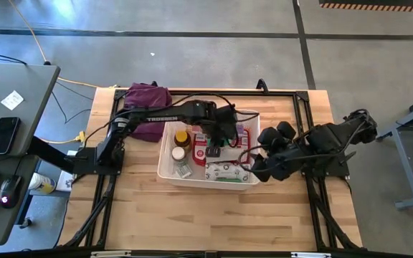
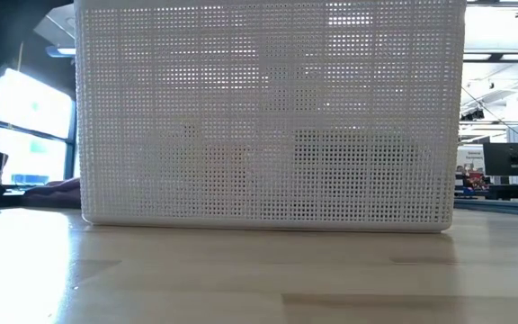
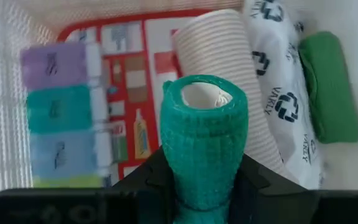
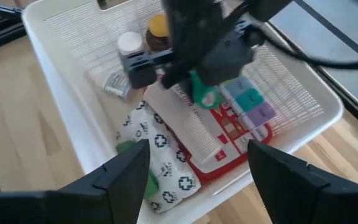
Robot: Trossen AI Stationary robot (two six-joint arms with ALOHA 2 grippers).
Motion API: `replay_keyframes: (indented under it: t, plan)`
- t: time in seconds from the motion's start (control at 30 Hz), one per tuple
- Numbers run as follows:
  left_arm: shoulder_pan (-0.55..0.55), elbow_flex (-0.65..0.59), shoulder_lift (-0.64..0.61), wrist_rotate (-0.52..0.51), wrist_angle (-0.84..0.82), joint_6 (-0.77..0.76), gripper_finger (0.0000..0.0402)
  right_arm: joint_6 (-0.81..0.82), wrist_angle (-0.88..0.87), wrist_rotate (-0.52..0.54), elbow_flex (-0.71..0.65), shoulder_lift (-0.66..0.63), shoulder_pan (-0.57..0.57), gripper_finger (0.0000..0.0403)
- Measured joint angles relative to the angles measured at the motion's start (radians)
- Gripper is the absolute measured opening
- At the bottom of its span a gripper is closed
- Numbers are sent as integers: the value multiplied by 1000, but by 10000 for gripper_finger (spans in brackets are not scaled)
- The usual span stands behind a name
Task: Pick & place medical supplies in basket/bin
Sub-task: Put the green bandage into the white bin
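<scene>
The left pincer [image 4: 194, 78] is hovering over the white basket [image 1: 165, 159], gripping an upright green roll [image 3: 204, 134]. Under it in the basket are lying the red pouch [image 3: 135, 74], the rainbow pill organizer [image 3: 58, 118], a beige roll [image 3: 219, 62], a white printed packet [image 3: 278, 87] and a green tube [image 3: 328, 87]. The right pincer [image 4: 197, 171] is waiting with its fingers spread beside the basket's right end, over the surface [image 1: 192, 215].

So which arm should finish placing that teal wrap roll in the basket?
Left. Its hand already grips the teal wrap roll above the white basket; the right hand waits open beside the basket, holding nothing.
</scene>
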Motion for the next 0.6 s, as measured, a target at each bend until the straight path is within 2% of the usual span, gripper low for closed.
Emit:
replay_keyframes:
  t: [0.17,0.33,0.4,0.6]
  plan:
    - [-37,-16,15,-68,65,78,129,-1,-12,7,0,-5,-26,259]
    - [-28,-27,43,-120,86,37,129,-8,-14,16,0,-10,-53,259]
    - [-27,-29,44,-82,68,22,129,-8,-15,11,0,-11,-64,259]
    - [-40,15,27,198,34,32,129,-18,-18,10,0,-17,-65,259]
